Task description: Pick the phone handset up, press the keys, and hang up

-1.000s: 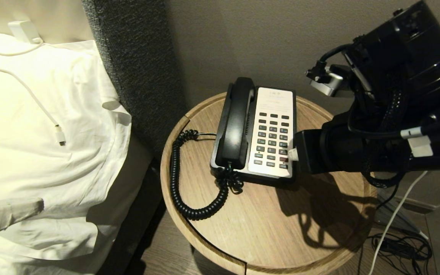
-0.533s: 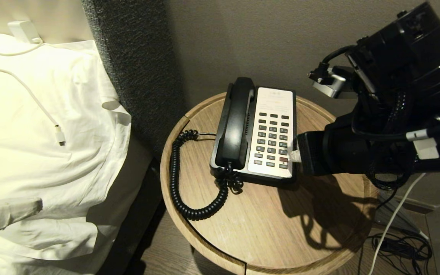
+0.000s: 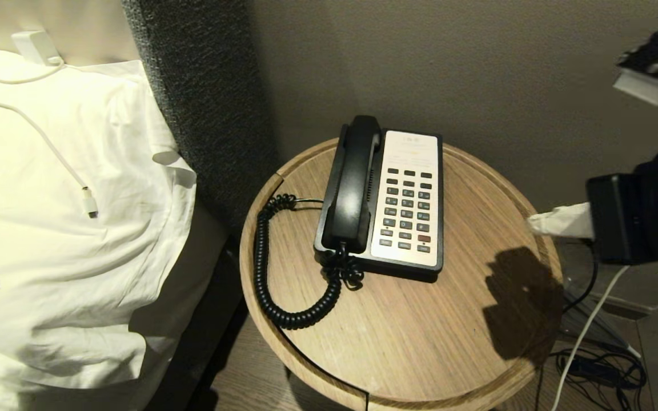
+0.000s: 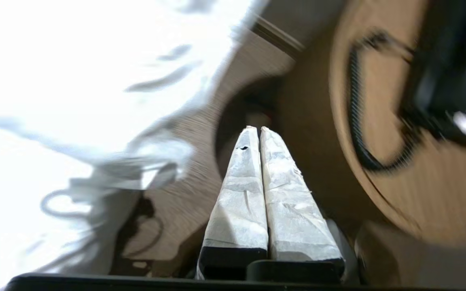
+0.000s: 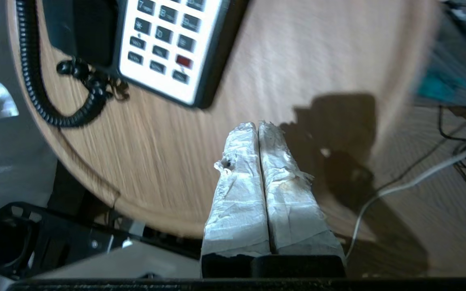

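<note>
Handset sat seated in its cradle on the left side of the phone base, on the round wood table. Long axis ran near/far across the table, slightly tilted; far end toward the wall, near end toward the robot, where the coiled cord left it and looped out left over the tabletop.

Keys sat in the white faceplate just right of the handset, red one in the near right corner of the grid.

R gripper hung at the table's right edge, well apart from the keypad, tips aimed left toward the phone. Taped fingers were pressed together, nothing between them. L gripper was over the floor between bed and table, pads clenched too, empty, pointing past the table rim; cord and phone only off to its side.

My read: handset down, both arms clear of the phone, so either no lift yet or hang-up already finished, frames alone can't say which. If pickup is pending, next move needs the L gripper to spread its fingers, come over the handset mid-span and close across its narrow width, then lift straight up w/ slack in the cord
</note>
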Controlling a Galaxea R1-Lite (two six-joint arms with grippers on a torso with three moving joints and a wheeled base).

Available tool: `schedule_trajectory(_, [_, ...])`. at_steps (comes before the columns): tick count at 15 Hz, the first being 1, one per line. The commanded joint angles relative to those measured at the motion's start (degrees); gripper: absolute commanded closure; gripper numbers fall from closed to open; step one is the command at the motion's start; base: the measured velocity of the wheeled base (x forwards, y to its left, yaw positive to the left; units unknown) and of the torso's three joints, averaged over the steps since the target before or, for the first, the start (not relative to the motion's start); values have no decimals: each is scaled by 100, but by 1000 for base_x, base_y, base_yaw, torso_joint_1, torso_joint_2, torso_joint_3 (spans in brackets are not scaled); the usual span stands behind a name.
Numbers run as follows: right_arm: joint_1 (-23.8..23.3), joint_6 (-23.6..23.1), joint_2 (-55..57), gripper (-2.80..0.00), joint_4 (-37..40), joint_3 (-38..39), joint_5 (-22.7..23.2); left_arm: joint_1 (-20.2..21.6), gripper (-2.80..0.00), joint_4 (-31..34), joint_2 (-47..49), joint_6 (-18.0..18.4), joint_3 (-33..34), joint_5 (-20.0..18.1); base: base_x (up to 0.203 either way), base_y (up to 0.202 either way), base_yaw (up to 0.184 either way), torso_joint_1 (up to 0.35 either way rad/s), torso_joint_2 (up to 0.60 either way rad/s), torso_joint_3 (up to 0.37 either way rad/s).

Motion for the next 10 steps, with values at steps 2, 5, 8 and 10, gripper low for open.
schedule_trajectory(2, [-9, 130, -1281, 0, 764, 9, -75, 1547, 0, 60, -626, -11, 52, 0, 0, 0, 0, 0, 0, 0])
schedule_trajectory(5, [-265, 216, -2298, 0, 1569, 32, -186, 2329, 0, 365, -1535, -12, 461, -26, 0, 0, 0, 0, 0, 0])
schedule_trajectory(8, [-698, 239, -3284, 0, 2365, 149, -191, 3122, 0, 603, -2295, 26, 977, -268, 0, 0, 0, 0, 0, 0])
schedule_trajectory(10, [-1242, 238, -3840, 0, 2877, 151, -115, 3648, 0, 910, -2655, 112, 1068, -627, 0, 0, 0, 0, 0, 0])
